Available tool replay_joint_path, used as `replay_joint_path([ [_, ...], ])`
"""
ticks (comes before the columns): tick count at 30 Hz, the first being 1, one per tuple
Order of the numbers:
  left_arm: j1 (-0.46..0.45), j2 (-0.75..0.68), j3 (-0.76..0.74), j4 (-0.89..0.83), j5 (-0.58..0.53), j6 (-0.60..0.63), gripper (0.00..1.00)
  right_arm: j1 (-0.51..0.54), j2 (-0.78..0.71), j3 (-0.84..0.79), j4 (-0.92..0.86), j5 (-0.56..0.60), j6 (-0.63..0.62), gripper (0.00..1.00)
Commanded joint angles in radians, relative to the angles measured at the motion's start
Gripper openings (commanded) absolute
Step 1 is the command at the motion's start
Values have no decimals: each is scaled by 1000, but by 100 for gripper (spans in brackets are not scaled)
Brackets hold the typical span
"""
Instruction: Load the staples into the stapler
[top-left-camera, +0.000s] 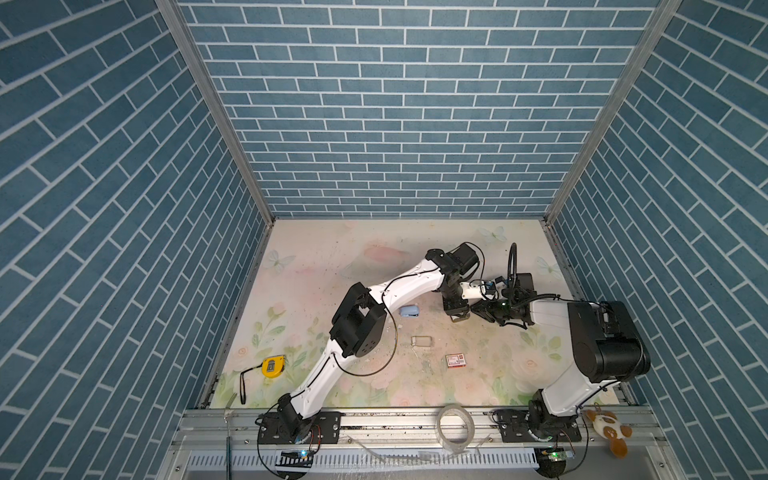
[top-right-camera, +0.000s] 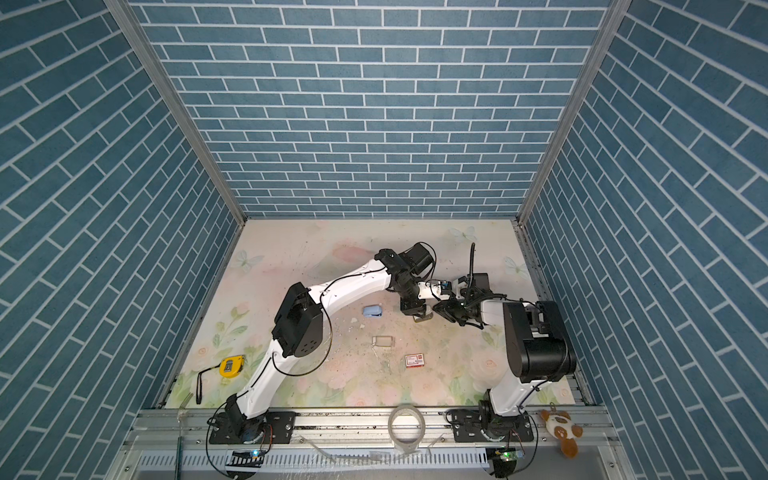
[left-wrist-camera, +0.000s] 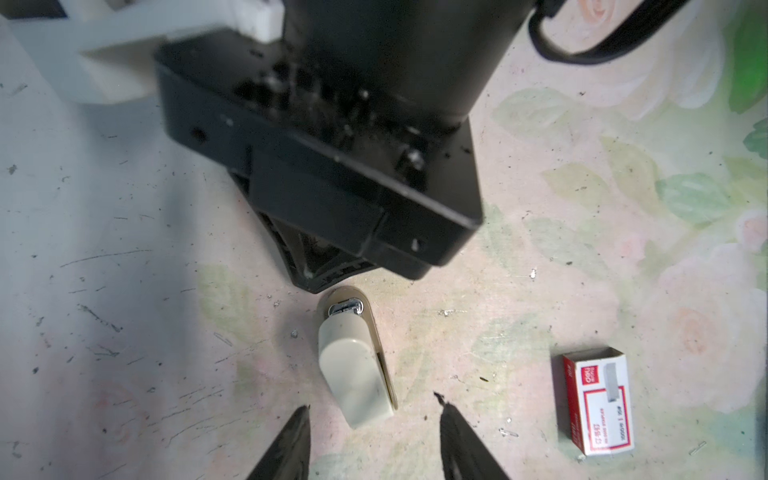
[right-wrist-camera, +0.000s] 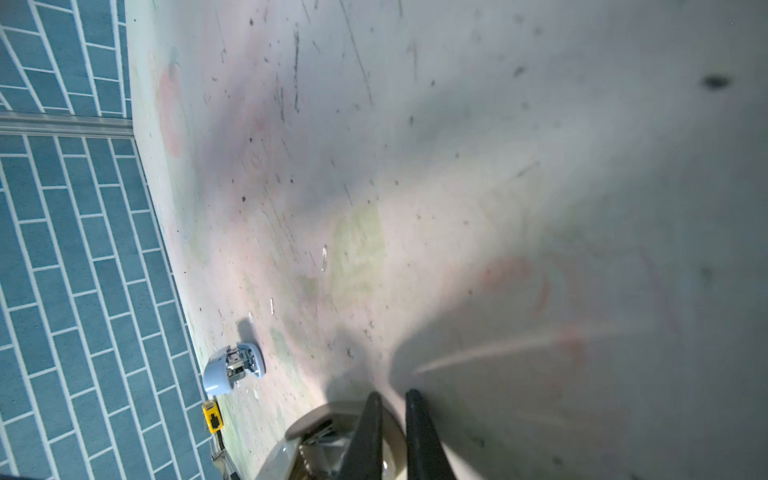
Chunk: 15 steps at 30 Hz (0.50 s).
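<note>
A beige stapler (left-wrist-camera: 353, 370) lies on the flowered table (left-wrist-camera: 124, 249), small in both top views (top-left-camera: 460, 319) (top-right-camera: 423, 318). My left gripper (left-wrist-camera: 372, 401) stands open, its black fingers (left-wrist-camera: 457, 440) either side of the stapler's rear end, not touching it. My right gripper (right-wrist-camera: 390, 401) is shut, its tips down at the stapler's front end (right-wrist-camera: 307, 436), where chrome metal shows (left-wrist-camera: 345, 308). Whether it pinches the rim I cannot tell. A second, blue stapler (top-left-camera: 409, 311) (right-wrist-camera: 232, 368) lies farther left. The box of staples is in view.
The white-and-red cardboard box (left-wrist-camera: 598, 401) (top-left-camera: 456, 360) lies near the beige stapler. A clear plastic piece (top-left-camera: 422, 340), a yellow tape measure (top-left-camera: 273, 366), a tape roll (top-left-camera: 455, 428) and a plush toy (top-left-camera: 609, 430) are nearer the front. Tiny metal bits (right-wrist-camera: 324, 257) dot the table.
</note>
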Motion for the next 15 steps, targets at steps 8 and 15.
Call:
replay_joint_path([
  [8,-5,-28,-15,14,2,4,52,2,27,-40,-18,-64,-51,12],
  [15,-5,-17,-7,15,4,5,52,8,6,-75,-22,-73,-52,10],
])
